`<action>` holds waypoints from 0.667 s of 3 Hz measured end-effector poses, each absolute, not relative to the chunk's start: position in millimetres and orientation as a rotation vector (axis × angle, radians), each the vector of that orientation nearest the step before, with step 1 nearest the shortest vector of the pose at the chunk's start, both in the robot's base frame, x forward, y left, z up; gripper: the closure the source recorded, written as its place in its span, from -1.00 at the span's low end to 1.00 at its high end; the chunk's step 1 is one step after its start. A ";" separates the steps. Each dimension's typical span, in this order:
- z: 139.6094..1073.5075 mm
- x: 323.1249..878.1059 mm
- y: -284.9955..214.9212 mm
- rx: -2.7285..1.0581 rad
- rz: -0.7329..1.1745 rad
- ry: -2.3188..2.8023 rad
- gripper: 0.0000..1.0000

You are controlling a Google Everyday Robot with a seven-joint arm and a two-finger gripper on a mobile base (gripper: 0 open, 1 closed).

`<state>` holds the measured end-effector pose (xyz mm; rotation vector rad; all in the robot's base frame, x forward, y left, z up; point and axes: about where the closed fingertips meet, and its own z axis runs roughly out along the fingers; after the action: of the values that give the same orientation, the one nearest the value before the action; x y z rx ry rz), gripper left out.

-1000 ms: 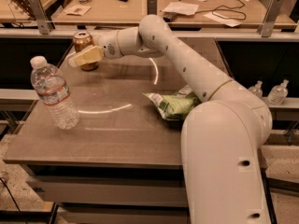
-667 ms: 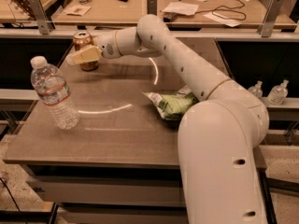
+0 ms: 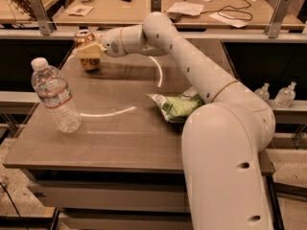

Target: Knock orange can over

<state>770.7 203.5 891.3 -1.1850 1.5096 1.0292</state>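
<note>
Reach goes right across the worktop: my arm stretches from the near right side to the far left corner. There my fingers sit at the orange can, and a pale pad covers the can's middle from the camera's side. Whether they are spread or closed on it, I cannot tell. The orange can stands upright near the far left corner of the worktop, its silver top showing above my fingers and its base below them. Closer to the camera, near the left edge, a clear water bottle with a white cap stands upright, well apart from the can. A green and white snack bag lies right of the middle, just beside my arm's big lower link. Beyond the worktop a wooden table carries papers and a dark cable, and two small clear bottles stand on a ledge at the right
</note>
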 end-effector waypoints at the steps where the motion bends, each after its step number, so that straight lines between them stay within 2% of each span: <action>1: 910.0 763.7 175.1 -1.235 0.934 1.504 0.78; 2: 935.6 748.6 137.9 -1.248 0.829 1.509 1.00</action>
<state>748.6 137.9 935.6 -1.2477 1.5092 0.8290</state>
